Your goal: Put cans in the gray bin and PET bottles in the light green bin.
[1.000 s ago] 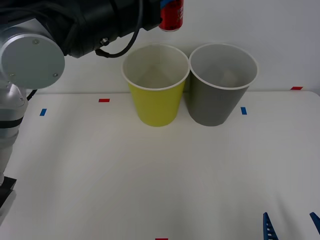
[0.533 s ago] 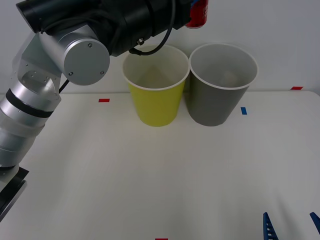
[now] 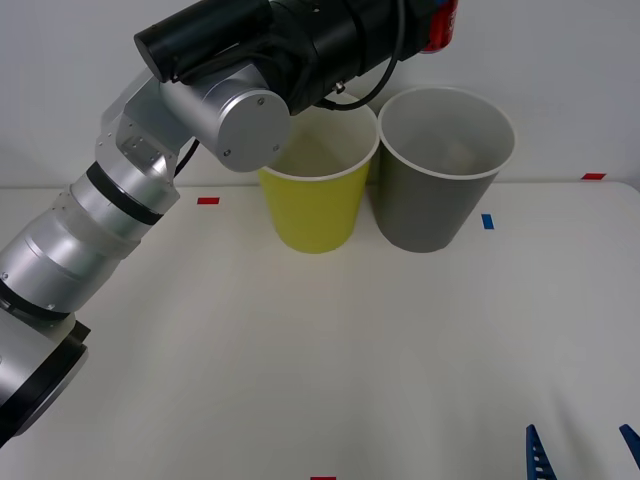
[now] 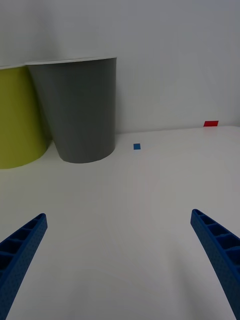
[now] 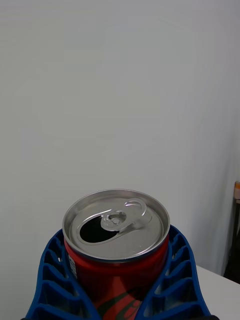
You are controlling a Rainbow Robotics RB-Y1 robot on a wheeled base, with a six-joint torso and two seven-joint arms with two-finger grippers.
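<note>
Looks like a robotics test lab: plain white wall (image 3: 560, 60), bare white tabletop (image 3: 330, 360) marked with small red tape tabs (image 3: 208, 201) and blue tape tabs (image 3: 487, 221), silver-jointed robot arm (image 3: 110, 210)

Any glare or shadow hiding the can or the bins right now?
Front view: even light, the left arm covers part of the light green bin rim; the gray bin is unobstructed. Left wrist view: the can in the left tool is sharp, soft sheen on its lid. Right wrist view: the right tool is open and parked, no harsh shadows.

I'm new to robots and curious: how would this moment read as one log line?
left gripper: shut on red can, high above gray bin | light green bin: beside it | right gripper: open, parked low
</note>
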